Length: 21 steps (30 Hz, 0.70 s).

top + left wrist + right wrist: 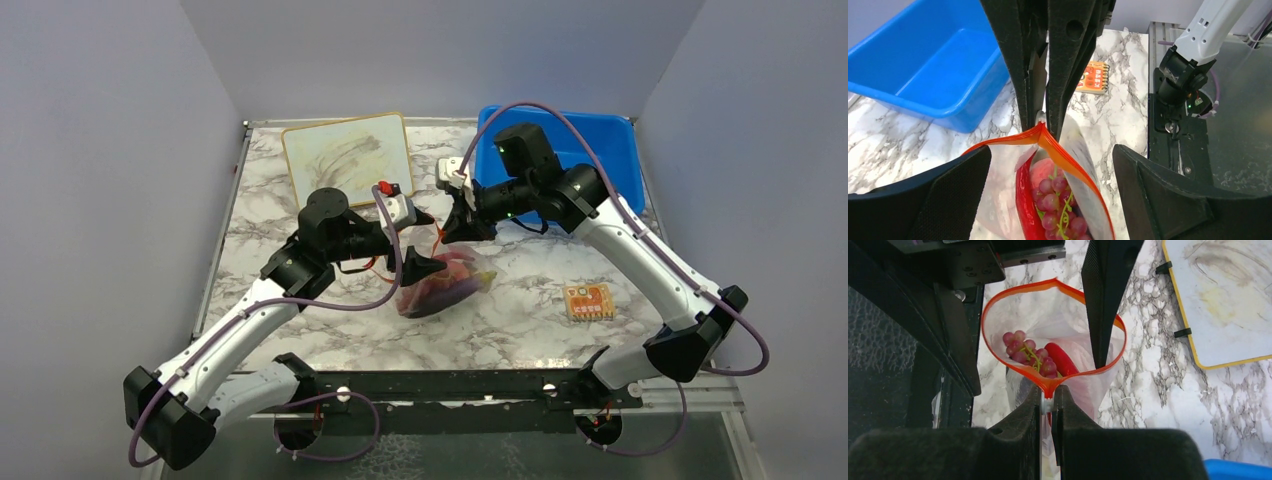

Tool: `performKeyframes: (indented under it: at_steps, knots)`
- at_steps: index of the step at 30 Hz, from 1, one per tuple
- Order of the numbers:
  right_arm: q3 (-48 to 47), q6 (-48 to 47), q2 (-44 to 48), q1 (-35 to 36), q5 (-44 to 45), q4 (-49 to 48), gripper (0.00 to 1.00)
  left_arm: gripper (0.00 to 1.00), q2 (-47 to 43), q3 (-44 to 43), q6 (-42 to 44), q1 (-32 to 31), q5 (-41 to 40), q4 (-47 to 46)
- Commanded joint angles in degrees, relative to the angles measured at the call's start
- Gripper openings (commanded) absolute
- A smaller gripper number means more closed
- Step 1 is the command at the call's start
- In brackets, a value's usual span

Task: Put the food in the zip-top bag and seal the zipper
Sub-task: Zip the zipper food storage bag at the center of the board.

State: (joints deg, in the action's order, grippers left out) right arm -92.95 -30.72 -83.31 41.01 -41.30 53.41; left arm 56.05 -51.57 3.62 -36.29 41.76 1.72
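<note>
The zip-top bag [447, 286] lies mid-table with its mouth held up and gaping. Inside it I see food: a dark red grape bunch [1055, 200], a red chili [1025, 207] and a pink peach [1042, 170]. The zipper [998, 300] forms an open orange loop. My right gripper [1048, 396] is shut on the zipper's near end, pinching the strip between its fingertips. My left gripper [1052, 155] stands wide open astride the bag mouth, one finger [928, 200] against the left flap, the other [1168, 195] apart from the right side.
A blue bin [590, 150] stands at the back right. A yellow-rimmed white board [347, 155] lies at the back left. A flat orange card [588, 301] rests right of the bag. A black rail [450, 385] runs along the near edge.
</note>
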Motion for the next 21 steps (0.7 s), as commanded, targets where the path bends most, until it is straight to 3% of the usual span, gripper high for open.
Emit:
performKeyframes:
  at_steps: [1,10,21]
  knots:
    - [-1.88,0.64,-0.06,0.06,-3.98,-0.06,0.01,0.98,0.91,-0.03,1.95,-0.34,-1.32,-2.46]
    - [0.96,-1.51,0.2,0.28,-2.67,0.35,0.01,0.95,-4.95,1.34,5.27,-0.54,-3.04,-5.22]
    - [1.14,-3.2,0.74,0.38,-5.38,-0.48,0.01,0.83,-2.48,1.74,10.63,-0.63,5.0,-2.17]
